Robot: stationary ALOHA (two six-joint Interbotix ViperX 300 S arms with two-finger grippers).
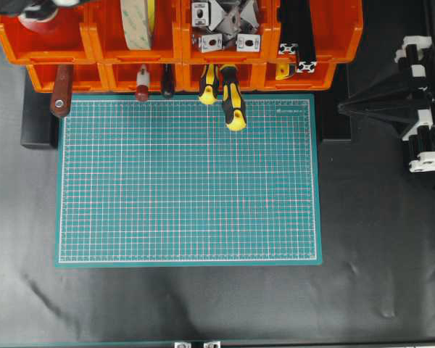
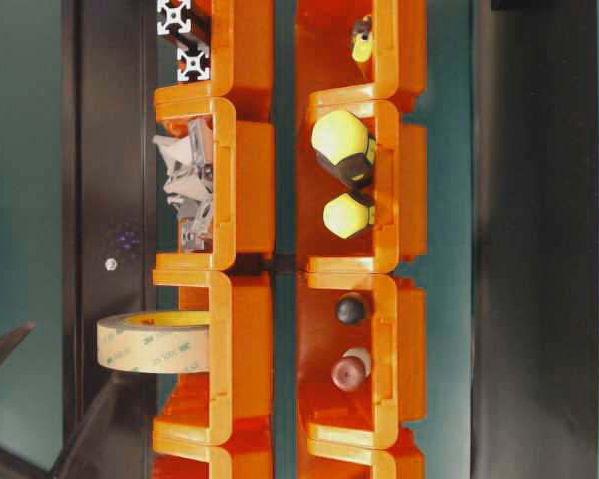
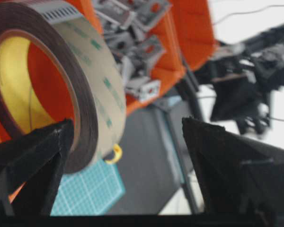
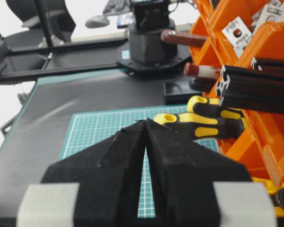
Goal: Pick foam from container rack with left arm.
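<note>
The foam (image 1: 138, 22), a black ring with a yellow-cream core and cream outer face, stands on edge in an upper bin of the orange container rack (image 1: 181, 45). In the left wrist view the foam (image 3: 52, 80) fills the upper left. My left gripper (image 3: 128, 130) is open, with one finger (image 3: 33, 161) in front of the roll's hollow side and the roll's rim between the fingers. From table level the foam (image 2: 155, 341) sticks out of its bin. My right gripper (image 4: 146, 123) is shut and empty, held near the mat's right side (image 1: 344, 109).
A red tape roll (image 1: 40, 20) lies in the top-left bin. Metal brackets (image 1: 225, 22) and black extrusions (image 1: 297, 32) fill the bins to the right of the foam. Yellow-black screwdrivers (image 1: 232, 101) and wooden handles (image 1: 61, 98) stick out over the green mat (image 1: 188, 188).
</note>
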